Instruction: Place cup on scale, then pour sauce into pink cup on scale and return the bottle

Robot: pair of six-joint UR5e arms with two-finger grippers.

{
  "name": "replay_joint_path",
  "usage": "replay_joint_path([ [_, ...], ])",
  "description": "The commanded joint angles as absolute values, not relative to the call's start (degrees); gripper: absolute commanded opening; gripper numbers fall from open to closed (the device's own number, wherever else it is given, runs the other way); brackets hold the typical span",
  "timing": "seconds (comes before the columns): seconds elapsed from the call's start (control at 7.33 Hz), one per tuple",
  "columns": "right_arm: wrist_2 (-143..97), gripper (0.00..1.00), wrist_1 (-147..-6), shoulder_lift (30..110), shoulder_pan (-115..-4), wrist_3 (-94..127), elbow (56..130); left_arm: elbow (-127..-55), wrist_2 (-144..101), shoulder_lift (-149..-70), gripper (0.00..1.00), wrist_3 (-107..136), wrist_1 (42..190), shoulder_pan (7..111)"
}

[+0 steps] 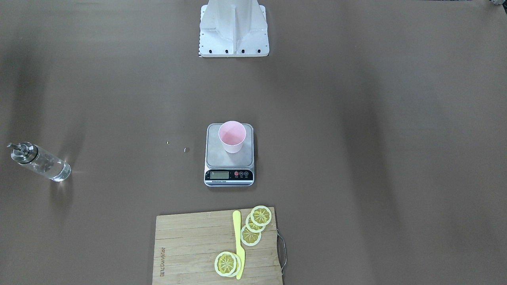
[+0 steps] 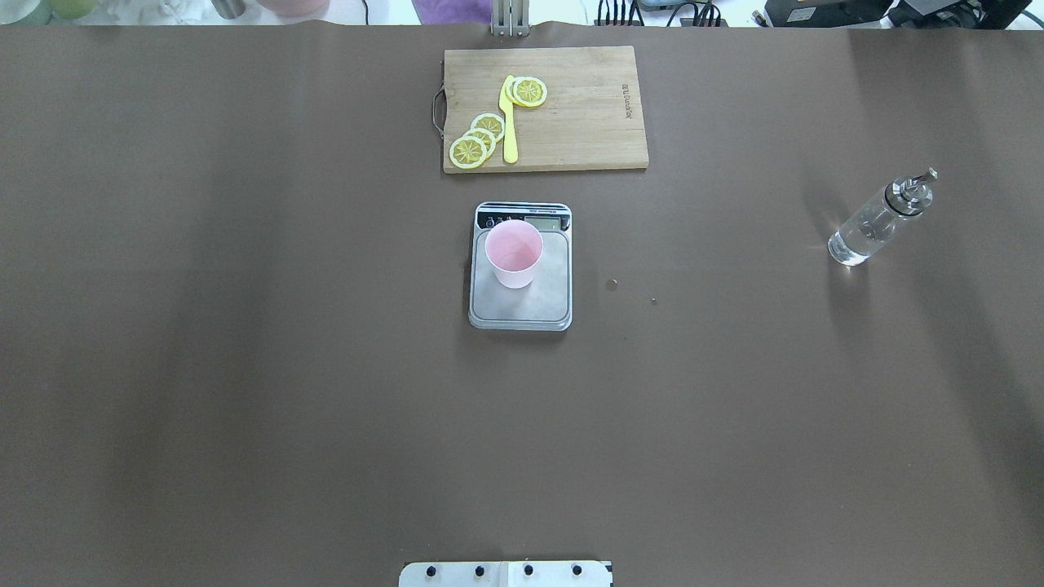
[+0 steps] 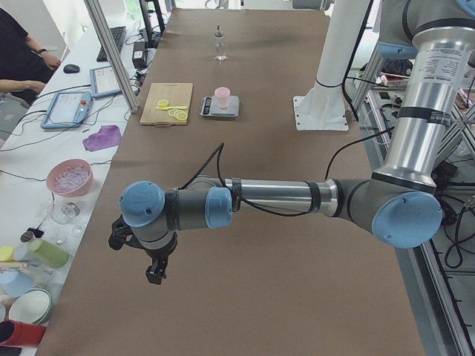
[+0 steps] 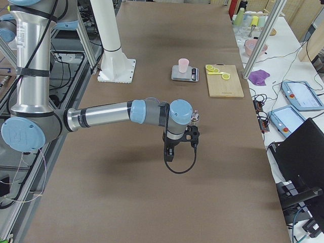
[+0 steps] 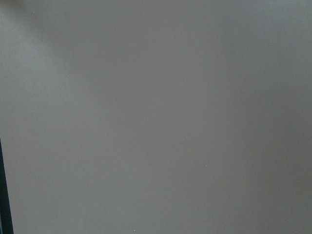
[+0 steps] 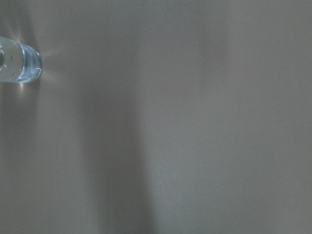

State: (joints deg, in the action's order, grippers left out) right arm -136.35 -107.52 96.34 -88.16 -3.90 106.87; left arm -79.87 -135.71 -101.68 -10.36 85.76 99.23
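We see the left gripper (image 3: pixel 154 273) and the right gripper (image 4: pixel 170 153) only in the side views, each hanging over bare brown table (image 2: pixel 245 367) toward opposite ends, and both are empty, though we cannot tell how far either is parted. Wide open tabletop separates both from the middle, where the small pale pink tapered cup (image 2: pixel 513 254) stands upright on the grey steel platform of the rectangular digital kitchen scale (image 2: pixel 526 306). The small clear glass bottle (image 2: pixel 873 224) with silver pourer cap, colourless sauce (image 2: pixel 852 243) inside, stands upright on the robot's right, well apart from the scale, its base at the right wrist view's upper left edge.
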Motion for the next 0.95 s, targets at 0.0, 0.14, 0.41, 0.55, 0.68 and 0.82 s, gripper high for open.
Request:
replay_joint_path([
  [0.0,-135.88,1.00,-107.23,99.47,-88.33,-4.04,106.61,-80.33,-134.92,-99.41,0.99,-5.37,92.68,94.07],
  [0.14,-136.05,1.00,-106.53,99.32,-88.33,-3.96,106.96,-83.03,-133.08,-99.23,0.99,-5.01,93.33,90.21],
  [0.41,-135.88,1.00,-105.48,98.36,-88.24,-3.87,106.35,-85.94,-131.39,-96.52,0.99,1.74,93.43,89.91],
  [0.55,-135.97,1.00,-105.38,98.00,-88.24,-3.26,106.35,-86.83,-131.83,-95.37,0.99,1.84,93.60,89.91],
  [0.68,-136.23,1.00,-105.29,98.00,-88.24,-2.64,106.61,-87.27,-133.40,-94.23,0.99,1.85,93.86,89.91],
  [0.82,-136.32,1.00,-105.29,97.56,-88.24,-2.64,106.61,-87.54,-133.50,-94.04,0.99,1.76,93.69,90.09],
])
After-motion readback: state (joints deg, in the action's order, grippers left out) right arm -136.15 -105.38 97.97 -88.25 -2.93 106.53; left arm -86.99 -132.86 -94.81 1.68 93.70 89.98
